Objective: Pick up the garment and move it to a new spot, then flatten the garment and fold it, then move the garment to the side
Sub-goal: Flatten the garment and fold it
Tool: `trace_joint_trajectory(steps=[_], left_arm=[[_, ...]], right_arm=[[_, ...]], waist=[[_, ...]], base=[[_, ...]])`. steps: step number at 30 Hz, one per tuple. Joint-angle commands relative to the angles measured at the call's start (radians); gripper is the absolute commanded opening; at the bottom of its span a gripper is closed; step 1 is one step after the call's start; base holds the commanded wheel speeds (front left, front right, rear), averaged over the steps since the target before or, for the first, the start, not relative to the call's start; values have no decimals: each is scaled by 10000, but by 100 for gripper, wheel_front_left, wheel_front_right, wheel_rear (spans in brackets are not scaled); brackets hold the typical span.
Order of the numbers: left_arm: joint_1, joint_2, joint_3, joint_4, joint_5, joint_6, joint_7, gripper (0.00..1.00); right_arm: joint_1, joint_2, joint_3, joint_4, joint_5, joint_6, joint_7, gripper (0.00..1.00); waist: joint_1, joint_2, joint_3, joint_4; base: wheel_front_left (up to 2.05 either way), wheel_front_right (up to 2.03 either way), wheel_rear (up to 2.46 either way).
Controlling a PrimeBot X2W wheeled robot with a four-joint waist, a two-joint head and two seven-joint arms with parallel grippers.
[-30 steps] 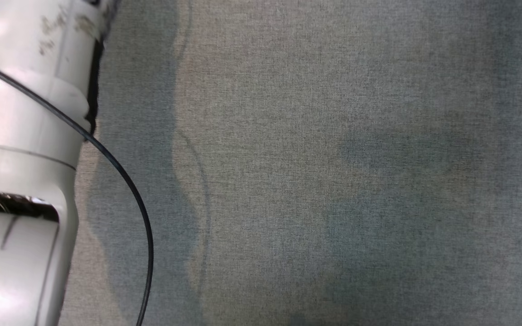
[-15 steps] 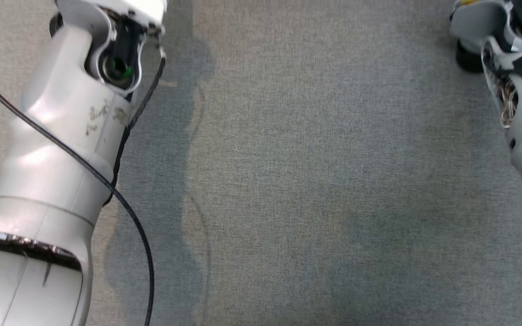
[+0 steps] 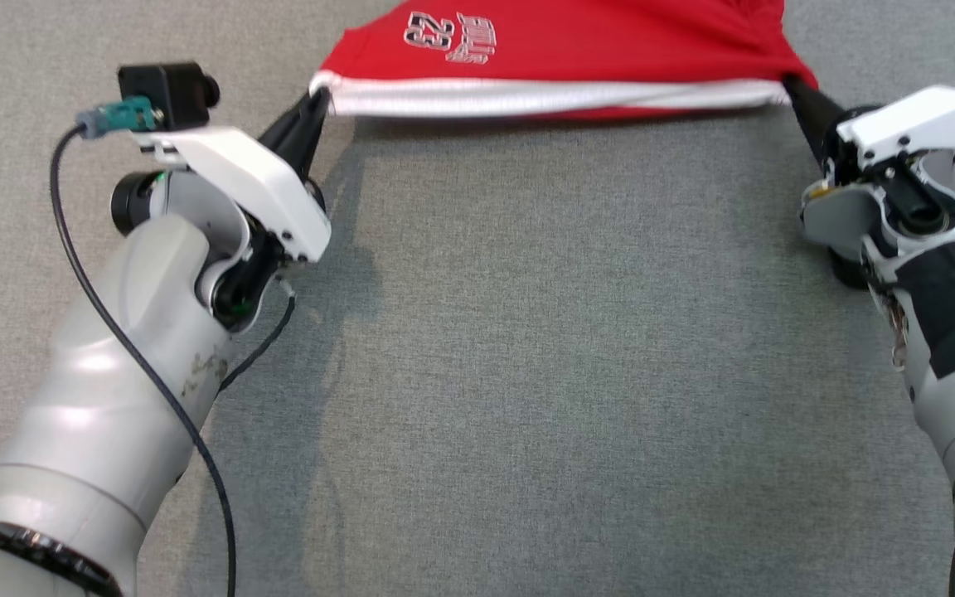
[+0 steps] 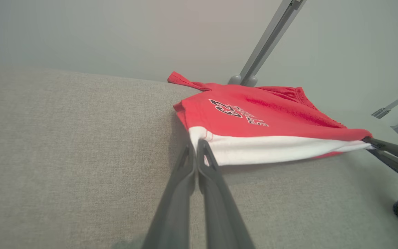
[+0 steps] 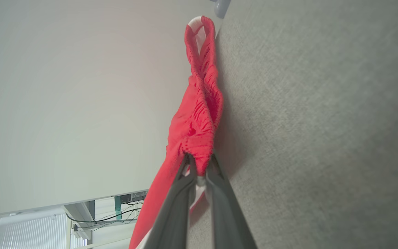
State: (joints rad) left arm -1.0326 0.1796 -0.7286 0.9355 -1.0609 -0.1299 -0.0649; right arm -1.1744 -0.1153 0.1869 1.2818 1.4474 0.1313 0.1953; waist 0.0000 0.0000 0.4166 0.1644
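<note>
The garment (image 3: 560,50) is a red pair of shorts with a white band along its near edge and a printed number 23. It is stretched between both grippers at the far side of the grey cloth table (image 3: 560,356). My left gripper (image 3: 320,98) is shut on the white band's left corner (image 4: 199,138). My right gripper (image 3: 788,83) is shut on the opposite corner, where red fabric bunches above its fingertips (image 5: 199,162). The held edge is taut and slightly raised; the rest drapes back onto the table.
The grey cloth stretches wide between the two arms. A black cable (image 3: 146,365) runs along my left forearm. A grey metal frame strut (image 4: 268,38) rises behind the table's far edge, with a pale wall beyond.
The head camera has tilted up: earlier it showed only table and forearms, now both grippers and the red garment stretched between them are in view.
</note>
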Motion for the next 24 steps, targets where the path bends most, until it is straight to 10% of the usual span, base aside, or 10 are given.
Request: trace_joint_trajectory(steps=[1, 24], left_arm=[[280, 260, -320, -88, 153, -11, 6, 0], [2701, 2327, -2540, -1846, -1037, -4, 1160, 0]], right_arm=[[583, -219, 71, 145, -191, -10, 104, 0], [2236, -74, 104, 87, -1903, -7, 1545, 0]], waist=[[0, 0, -228, -22], [0, 0, -2163, -408]], base=[[0, 0, 0], [0, 0, 0]])
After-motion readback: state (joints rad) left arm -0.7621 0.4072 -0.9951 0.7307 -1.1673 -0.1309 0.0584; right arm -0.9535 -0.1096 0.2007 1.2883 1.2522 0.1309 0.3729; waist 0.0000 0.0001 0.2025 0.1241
